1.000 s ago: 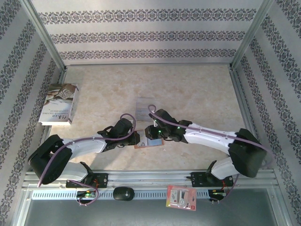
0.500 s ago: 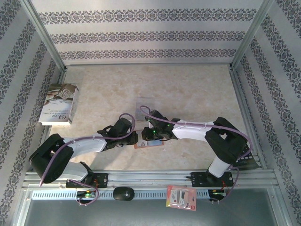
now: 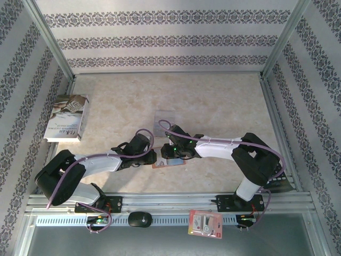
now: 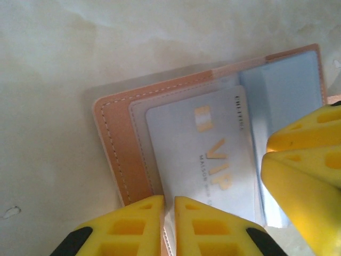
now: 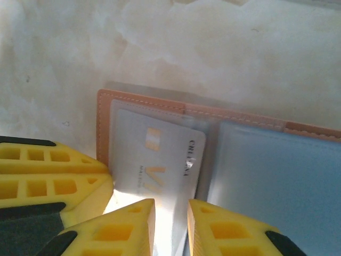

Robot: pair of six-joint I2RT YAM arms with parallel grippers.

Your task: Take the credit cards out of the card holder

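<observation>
Evidently mid-extraction: left end effector (image 4: 169,205) looks clamped on the orange-brown leather card holder (image 4: 114,149); right end effector (image 5: 171,210), jaws slightly apart, must next pinch the pale grey plastic credit card (image 5: 160,154).

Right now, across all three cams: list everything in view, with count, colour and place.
table: 1, beige marbled, under everything
book: 1, white-grey cover, table's left edge
clear plastic sleeve: 1, transparent, mid-table just beyond the grippers
card holder: 1, orange-brown with grey-blue lining, lying open between the grippers
credit card: 1 seen, pale grey with gold VIP print, lying in the open card holder
red-and-white packet: 1, near rail, right of centre
black rounded object: 1, near rail, centre; can't identify
left gripper: 1, yellow fingers, shut, at the card holder's edge
right gripper: 1, yellow fingers, slightly apart, at the credit card's edge
</observation>
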